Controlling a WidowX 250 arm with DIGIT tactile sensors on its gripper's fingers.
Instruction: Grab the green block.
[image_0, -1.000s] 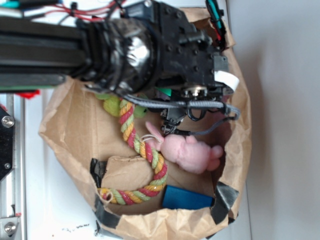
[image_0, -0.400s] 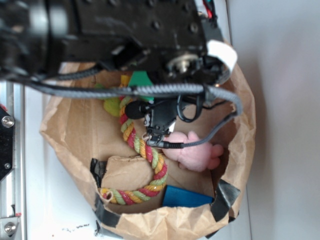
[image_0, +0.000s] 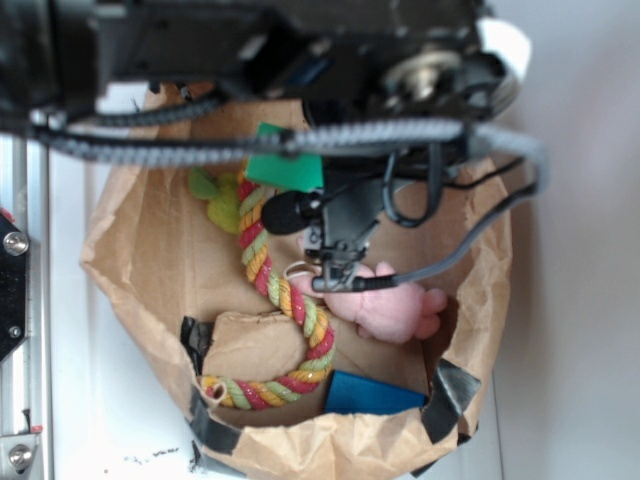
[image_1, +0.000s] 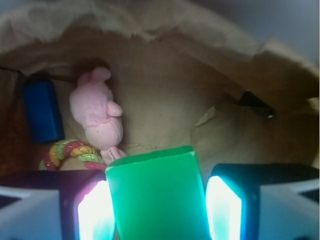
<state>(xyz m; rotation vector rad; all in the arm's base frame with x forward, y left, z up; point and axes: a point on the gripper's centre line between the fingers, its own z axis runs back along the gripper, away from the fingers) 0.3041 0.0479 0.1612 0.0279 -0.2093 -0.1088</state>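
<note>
Between the claw's (image_1: 157, 207) two lit fingers (image_1: 92, 210) sits the green block (image_1: 156, 197), clamped on both sides and raised above the paper bag's (image_1: 200, 100) floor; beyond the block lie the pink bunny (image_1: 97, 112), the rope toy (image_1: 72, 152) and, farthest, the blue block (image_1: 42, 110).

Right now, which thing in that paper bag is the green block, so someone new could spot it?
Look into the brown paper bag, then under the black arm at its upper rim. There the green block sits between the pads of the pincer, above the pink plush bunny. It is flat, sharp-edged, solid green, unlike the blue block or the striped rope toy.
</note>
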